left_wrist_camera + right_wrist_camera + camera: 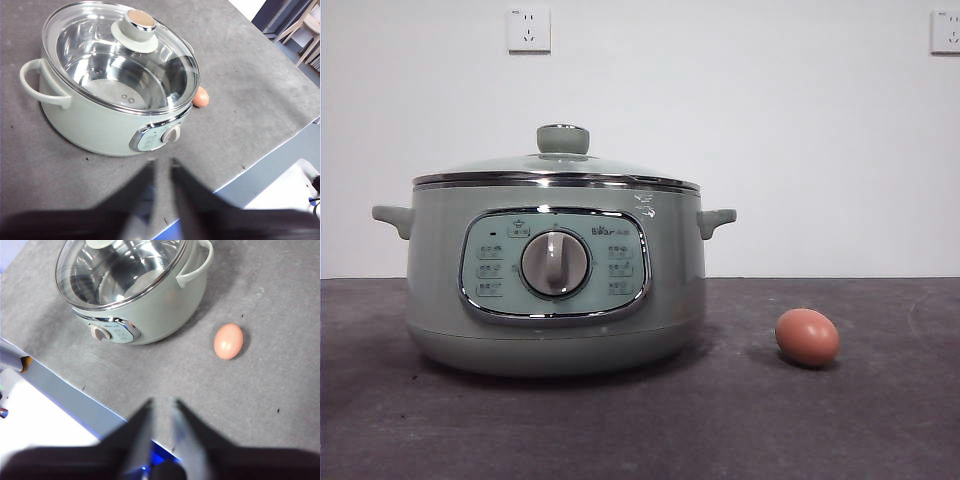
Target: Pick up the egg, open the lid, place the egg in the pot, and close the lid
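Fingers of the left gripper (161,167) stand nearly together, a narrow slit between them, nothing held; they hang above the bench (260,100) on the pot's control-panel side, clear of the pot. Fingers of the right gripper (162,410) are in like state, a thin gap, empty, poised over the bench edge with the egg and pot both beyond them and untouched. Neither arm shows in the front view. The pot (555,290), sage-green, sits on the dark grey bench (820,430) with its dial and chrome-framed panel facing the front camera, one small handle out each side. The lid (556,168) is seated on the pot, steel rim flush all round, green knob upright on top; through the glass the wrist views show a bare shiny steel bowl inside. The egg (807,337), brown-orange, lies on its side on the bench beside the pot, apart from it, on the right in the front view. From the left wrist it peeks out just past the pot's rim (201,96); from the right wrist it lies in the open (228,341). Two wall sockets (528,30) sit on the white wall behind.
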Controlling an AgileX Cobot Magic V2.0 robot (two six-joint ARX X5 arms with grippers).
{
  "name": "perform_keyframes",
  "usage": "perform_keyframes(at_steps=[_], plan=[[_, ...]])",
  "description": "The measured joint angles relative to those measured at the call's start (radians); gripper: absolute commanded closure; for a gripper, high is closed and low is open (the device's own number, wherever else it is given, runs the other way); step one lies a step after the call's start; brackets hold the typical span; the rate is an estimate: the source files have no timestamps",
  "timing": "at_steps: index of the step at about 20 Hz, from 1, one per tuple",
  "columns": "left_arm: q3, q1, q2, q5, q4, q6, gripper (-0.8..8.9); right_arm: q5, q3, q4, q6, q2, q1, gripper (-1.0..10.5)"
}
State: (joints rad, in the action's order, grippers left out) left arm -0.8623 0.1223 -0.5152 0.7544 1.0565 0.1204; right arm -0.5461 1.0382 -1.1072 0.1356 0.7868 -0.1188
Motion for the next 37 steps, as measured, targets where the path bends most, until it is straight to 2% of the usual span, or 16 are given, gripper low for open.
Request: perform_keyframes(at_steps=[1,7,11,13,16,25,27,34,36,37], plan=[[0.000,0.000,-0.005,0.000,-0.002,0.000,2.19,0.000,0.000,0.000,-0.001,0.002,0.000,3.6],[0.000,0.000,-0.021,0.000,-0.006,0.000,2.16,-0.001,0.000,0.013,-0.009,0.040,-0.004,3.5],[0.000,0.000,-0.020,0.000,-0.010,0.003,2.16,0.006,0.000,0.076,-0.013,0.108,-0.047,3.5],[0.000,0.000,-0.021,0.000,-0.010,0.003,2.16,0.063,0.000,0.117,-0.013,0.171,-0.086,3.5],[0.000,0.000,-0.021,0.000,-0.010,0.003,2.16,0.196,0.000,0.192,-0.020,0.291,-0.149,3.5],[0.000,0.000,-0.021,0.000,-0.010,0.003,2.16,0.421,0.000,0.422,-0.046,0.689,-0.282,3.6],[0.000,0.000,-0.021,0.000,-0.010,0.003,2.16,0.447,0.000,0.469,-0.050,0.756,-0.291,4.2],[0.000,0.000,-0.021,0.000,-0.010,0.003,2.16,0.471,0.000,0.559,-0.069,0.886,-0.294,4.3],[0.000,0.000,-0.022,0.000,-0.010,0.003,2.16,0.471,0.000,0.561,-0.073,0.911,-0.294,5.6],[0.000,0.000,-0.023,0.000,-0.010,0.003,2.16,0.471,0.000,0.562,-0.072,0.920,-0.293,5.8]])
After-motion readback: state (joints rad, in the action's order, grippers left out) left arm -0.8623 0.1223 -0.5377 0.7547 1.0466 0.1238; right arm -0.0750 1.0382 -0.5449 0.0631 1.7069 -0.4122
